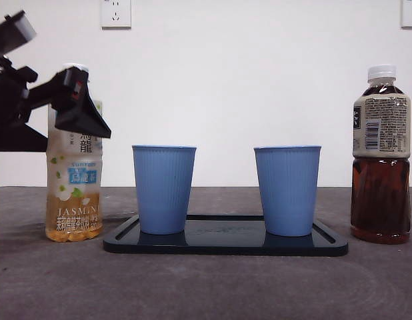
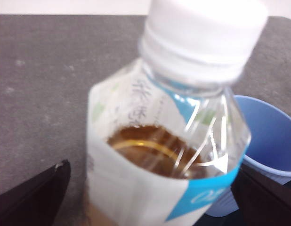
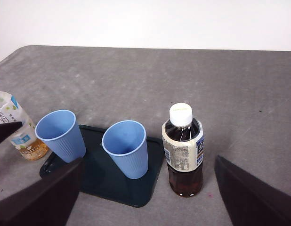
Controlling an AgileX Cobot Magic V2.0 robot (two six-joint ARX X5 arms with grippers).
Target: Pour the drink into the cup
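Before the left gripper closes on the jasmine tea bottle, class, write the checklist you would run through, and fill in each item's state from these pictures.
1. left gripper open, one jaw on each side of the jasmine tea bottle: ok.
2. Bottle upright on the table: ok.
3. white cap removed for pouring: not ok, it is on.
4. Both blue cups upright on the black tray: ok.
5. Cups empty: ok by the right wrist view.
6. right gripper clear of the dark tea bottle: ok.
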